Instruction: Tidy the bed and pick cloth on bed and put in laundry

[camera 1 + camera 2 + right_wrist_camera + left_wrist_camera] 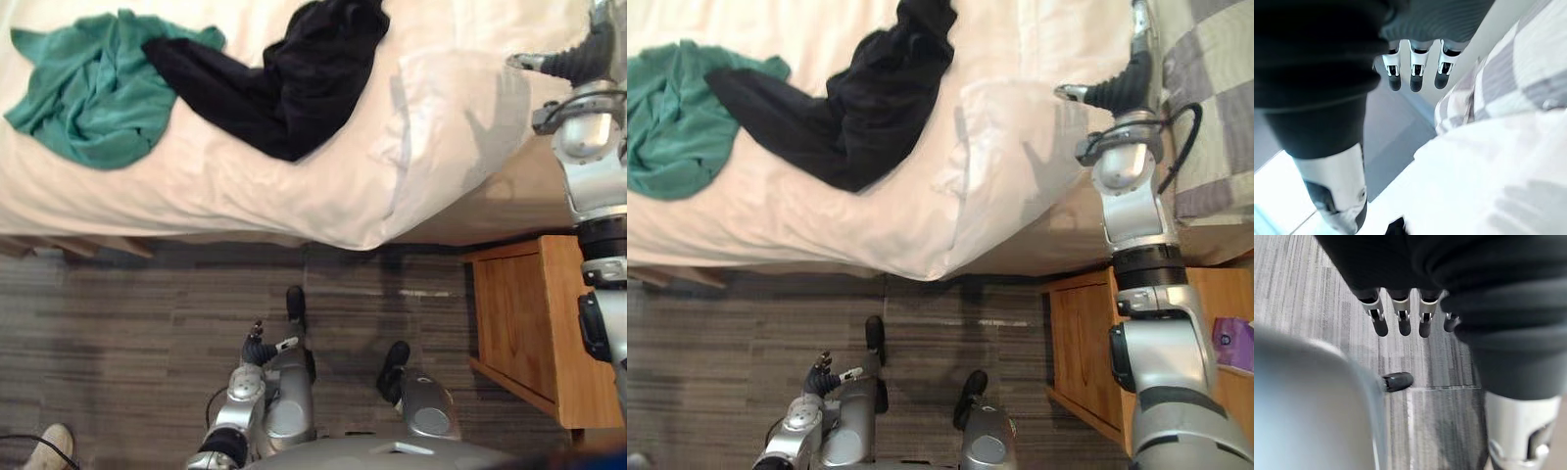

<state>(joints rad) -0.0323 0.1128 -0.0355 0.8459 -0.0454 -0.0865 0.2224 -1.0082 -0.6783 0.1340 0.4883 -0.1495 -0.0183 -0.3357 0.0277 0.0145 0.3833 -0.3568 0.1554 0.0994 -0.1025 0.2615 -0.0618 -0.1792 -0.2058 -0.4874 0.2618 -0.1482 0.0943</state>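
Nearest, the left robot hand (820, 377) is held low over the floor (118, 323), its fingers (1403, 320) spread in a loose row with nothing between them. One pale shoe (49, 446) of a person is seen on the floor at the robot's left. One wooden nightstand (529, 323) is set at the right, just beside the bed (245, 186). One small purple item (1234, 343) is laid on it, its print too small to be read. Two cloths are counted on the white bed: one black cloth (284, 78) near the middle and one teal cloth (88, 88) to its left, with the black one's edge laid over the teal one. Farther right, the right robot hand (1127, 83) is raised above the bed's corner, its fingers (1415, 73) straight and spread, with nothing held. One checked cover (1215, 98) is seen beyond it.
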